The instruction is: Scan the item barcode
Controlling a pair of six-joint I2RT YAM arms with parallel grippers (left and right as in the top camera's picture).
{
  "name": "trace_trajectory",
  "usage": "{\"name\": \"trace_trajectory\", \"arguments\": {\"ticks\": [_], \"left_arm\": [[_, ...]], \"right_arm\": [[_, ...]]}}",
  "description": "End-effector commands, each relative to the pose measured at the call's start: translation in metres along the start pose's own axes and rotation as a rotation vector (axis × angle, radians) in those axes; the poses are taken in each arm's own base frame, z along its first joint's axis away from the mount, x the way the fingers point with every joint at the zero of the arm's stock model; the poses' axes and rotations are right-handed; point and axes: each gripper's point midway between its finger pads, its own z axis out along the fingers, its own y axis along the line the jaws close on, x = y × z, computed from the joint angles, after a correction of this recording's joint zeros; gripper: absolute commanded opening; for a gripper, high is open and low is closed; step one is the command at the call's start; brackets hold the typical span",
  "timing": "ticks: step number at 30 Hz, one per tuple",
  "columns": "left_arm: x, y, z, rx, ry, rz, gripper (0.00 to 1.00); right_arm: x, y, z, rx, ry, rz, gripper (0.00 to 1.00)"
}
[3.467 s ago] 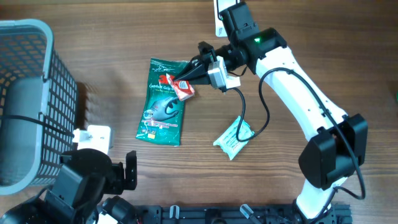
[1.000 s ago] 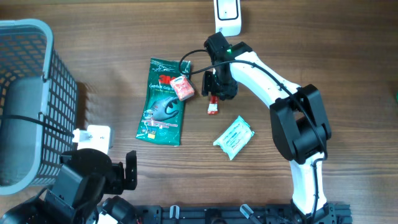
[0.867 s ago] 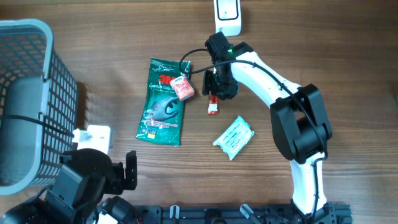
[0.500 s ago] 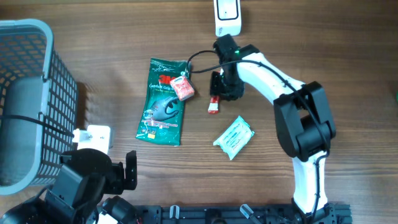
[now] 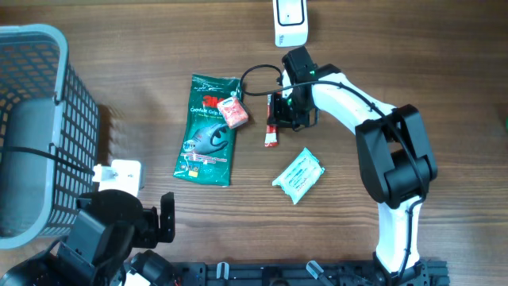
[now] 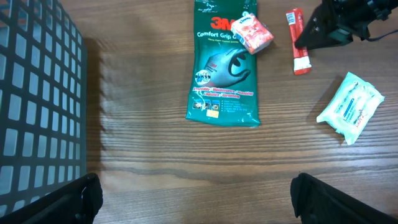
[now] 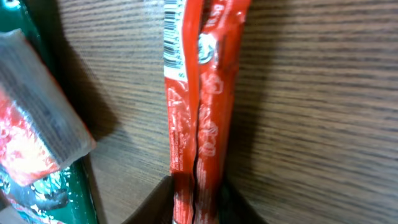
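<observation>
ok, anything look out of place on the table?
The small red-and-white packet lies on the upper right corner of the green glove pack, not on the wood. The wipes pack sits diagonal. The right gripper pinches the red stick packet. Nothing spilled or torn.

Bright even light; soft shadows; glare on red sachet [image 7: 210, 93]; close-up blurred.

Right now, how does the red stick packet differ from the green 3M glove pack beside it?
The red stick packet is narrow and small; the green 3M glove pack is broad and much larger. The right gripper pinches the red stick packet near its middle; nothing grips the green 3M glove pack, though a small red-and-white packet lies on its upper part. Both rest on the wooden table, long sides roughly parallel.
</observation>
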Motion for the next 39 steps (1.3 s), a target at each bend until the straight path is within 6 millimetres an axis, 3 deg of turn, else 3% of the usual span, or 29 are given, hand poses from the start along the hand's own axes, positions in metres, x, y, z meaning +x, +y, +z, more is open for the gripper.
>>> {"name": "trace_trajectory", "arguments": {"ticks": [1,5,8,10,12,14,17,24,29,36,39], "left_arm": [[-0.002,0.002,-0.002,-0.006,-0.013,-0.016,1.0],[-0.002,0.002,-0.002,-0.006,-0.013,-0.015,1.0],[-0.002,0.002,-0.002,-0.006,-0.013,-0.016,1.0],[-0.002,0.002,-0.002,-0.006,-0.013,-0.016,1.0],[-0.002,0.002,-0.002,-0.006,-0.013,-0.016,1.0],[-0.002,0.002,-0.002,-0.006,-0.013,-0.015,1.0],[-0.002,0.002,-0.002,-0.006,-0.013,-0.016,1.0],[-0.002,0.002,-0.002,-0.006,-0.013,-0.016,1.0],[-0.002,0.002,-0.002,-0.006,-0.013,-0.016,1.0],[-0.002,0.002,-0.002,-0.006,-0.013,-0.016,1.0],[-0.002,0.002,-0.002,-0.006,-0.013,-0.016,1.0]], "right_arm": [[0.03,-0.037,0.031,0.103,0.092,0.054,0.04],[0.023,-0.032,0.03,0.083,0.068,0.016,0.05],[0.013,-0.016,0.014,0.044,0.038,-0.072,0.05],[-0.003,-0.001,-0.016,0.053,-0.056,-0.138,0.05],[-0.019,0.0,-0.051,0.129,-0.179,-0.174,0.05],[-0.038,-0.009,-0.093,0.285,-0.331,-0.237,0.05],[-0.055,-0.024,-0.123,0.45,-0.438,-0.297,0.04],[-0.096,0.004,-0.139,0.506,-0.567,-0.7,0.04],[-0.13,0.011,-0.166,0.618,-0.732,-0.758,0.04],[-0.17,-0.005,-0.187,0.88,-0.838,-0.844,0.04],[-0.193,-0.021,-0.193,0.998,-0.881,-0.877,0.04]]}}
